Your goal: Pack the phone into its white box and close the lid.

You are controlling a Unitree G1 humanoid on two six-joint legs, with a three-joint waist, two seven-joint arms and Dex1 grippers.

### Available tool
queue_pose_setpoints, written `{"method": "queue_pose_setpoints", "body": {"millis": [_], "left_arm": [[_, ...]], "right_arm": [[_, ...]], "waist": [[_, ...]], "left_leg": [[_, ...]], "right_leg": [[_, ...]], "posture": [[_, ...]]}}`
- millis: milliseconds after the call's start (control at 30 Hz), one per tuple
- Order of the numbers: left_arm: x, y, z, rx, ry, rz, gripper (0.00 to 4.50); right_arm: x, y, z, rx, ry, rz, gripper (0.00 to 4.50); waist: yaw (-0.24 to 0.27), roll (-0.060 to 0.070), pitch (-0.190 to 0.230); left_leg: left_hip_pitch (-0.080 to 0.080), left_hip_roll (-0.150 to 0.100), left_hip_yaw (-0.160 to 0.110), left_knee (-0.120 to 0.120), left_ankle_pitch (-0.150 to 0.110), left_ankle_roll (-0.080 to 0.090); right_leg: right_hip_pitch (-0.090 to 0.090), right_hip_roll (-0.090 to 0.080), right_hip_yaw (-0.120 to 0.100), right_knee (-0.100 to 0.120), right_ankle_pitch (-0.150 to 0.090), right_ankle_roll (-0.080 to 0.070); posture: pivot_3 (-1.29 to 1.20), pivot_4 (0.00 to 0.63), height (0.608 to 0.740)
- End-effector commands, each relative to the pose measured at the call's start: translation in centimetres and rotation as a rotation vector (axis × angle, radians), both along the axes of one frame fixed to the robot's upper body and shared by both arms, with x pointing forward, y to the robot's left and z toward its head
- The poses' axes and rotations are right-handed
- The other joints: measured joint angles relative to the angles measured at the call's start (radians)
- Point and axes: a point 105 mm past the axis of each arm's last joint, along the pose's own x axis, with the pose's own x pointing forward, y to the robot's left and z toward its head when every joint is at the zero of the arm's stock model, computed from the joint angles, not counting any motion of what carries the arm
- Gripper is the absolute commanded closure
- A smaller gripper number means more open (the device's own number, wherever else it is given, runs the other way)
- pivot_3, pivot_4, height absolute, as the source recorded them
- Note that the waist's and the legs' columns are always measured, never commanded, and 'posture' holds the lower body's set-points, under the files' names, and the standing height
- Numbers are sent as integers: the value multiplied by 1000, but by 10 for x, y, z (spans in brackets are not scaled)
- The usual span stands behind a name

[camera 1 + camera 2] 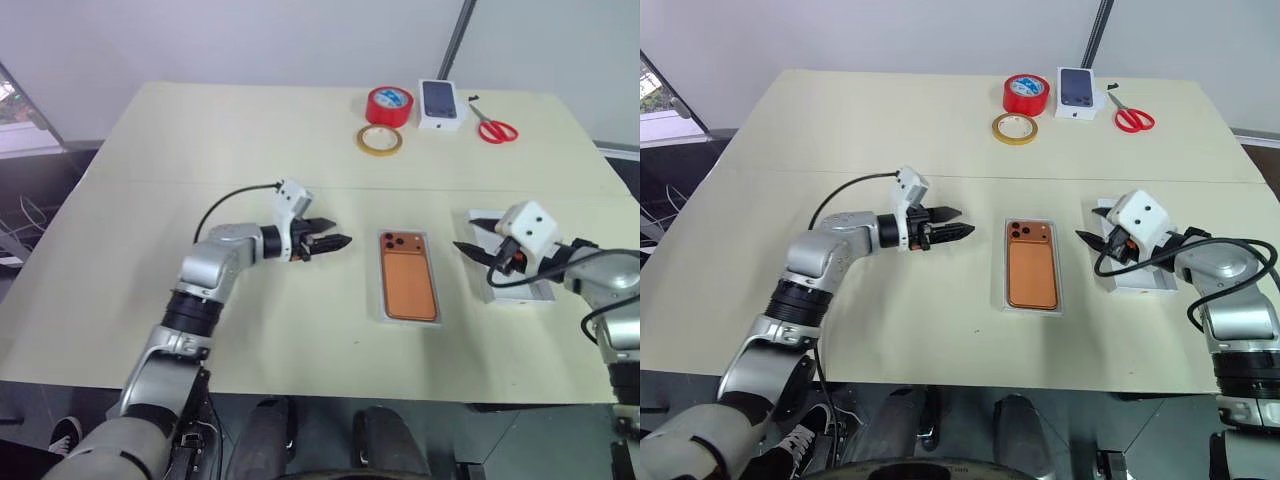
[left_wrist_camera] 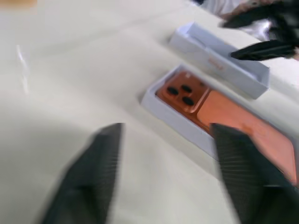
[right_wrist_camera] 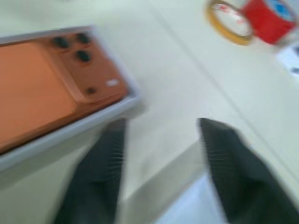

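The copper-orange phone [image 1: 410, 285] lies back up inside the white box [image 1: 383, 296] on the table, camera bump at the far end. My left gripper [image 1: 338, 234] hovers just left of the box, open and holding nothing, pointing toward it. My right gripper [image 1: 470, 235] is open to the right of the box, above the left part of the lid [image 1: 532, 292], a plain white tray lying open side up. The left wrist view shows the phone [image 2: 219, 109] in the box with the lid [image 2: 219, 58] beyond it. The right wrist view looks past open fingers at the phone [image 3: 42, 79].
At the table's far side stand a red tape roll [image 1: 390, 104], a yellow tape ring [image 1: 379, 139], a small white box printed with a dark phone picture [image 1: 441, 103] and red scissors [image 1: 495, 128]. The table's front edge runs some way below the white box.
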Motion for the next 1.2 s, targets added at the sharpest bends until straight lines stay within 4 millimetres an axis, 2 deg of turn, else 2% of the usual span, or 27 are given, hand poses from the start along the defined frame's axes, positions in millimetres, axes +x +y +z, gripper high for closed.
{"method": "queue_pose_setpoints", "body": {"millis": [33, 167, 300, 467, 533, 700, 833, 967, 1200], "left_arm": [[-9, 18, 17, -1, -156, -63, 0], [-20, 38, 18, 13, -244, -115, 0], [-31, 55, 15, 35, -326, -143, 0], [-44, 63, 11, 44, -370, -187, 0], [-49, 63, 11, 10, -358, -212, 0], [-52, 61, 9, 14, -381, -202, 0], [-59, 60, 7, 19, -371, -214, 0], [-66, 53, 16, -4, -386, -223, 0], [-72, 48, 18, -31, -382, -196, 0]], "right_arm": [[5, -8, 12, 49, -35, -107, 149], [2, -8, 2, 13, -18, -203, 64], [-16, -1, -8, 131, 135, -264, 64], [-32, -8, -23, 126, 314, -381, 64], [-33, -7, -25, 142, 369, -413, 64], [-22, -7, -11, 200, 395, -469, 64], [-21, -1, -11, 366, 614, -537, 64], [-15, 4, -1, 316, 656, -509, 64], [-22, 6, -13, 263, 778, -516, 64]], "waist": [[0, 0, 0], [1, 1, 0], [0, 1, 0], [0, 1, 0], [0, 1, 0], [-6, 2, 0], [-14, 2, 0], [-20, 3, 1], [-25, 3, 1]], "left_leg": [[0, 0, 0, 0, 0, 0], [0, 0, 0, -1, 0, 1], [-1, 0, 0, -1, -2, 4], [-1, 1, 0, -1, -3, 5], [-1, 1, 0, -1, -3, 5], [-2, 1, 0, -2, -3, 5], [-2, 1, 0, -3, -3, 5], [-3, 1, 0, -2, -3, 6], [-5, 1, 0, -2, -4, 6]], "right_leg": [[0, 0, 0, 0, 0, 0], [-1, -1, 0, 0, 0, 0], [-2, -1, 0, 0, 0, 0], [-2, -2, 0, 0, 0, -1], [-2, -2, 0, 0, -1, -2], [-3, -2, 1, 0, -1, -2], [-4, -2, 1, -1, 0, -1], [-4, -2, 1, -1, 0, -1], [-6, -2, 1, -1, 0, -1]], "posture": [[0, 150, 728], [0, 150, 728], [0, 150, 728], [0, 150, 728], [0, 150, 728], [0, 150, 728], [0, 150, 728], [0, 150, 728], [0, 150, 728]]}}
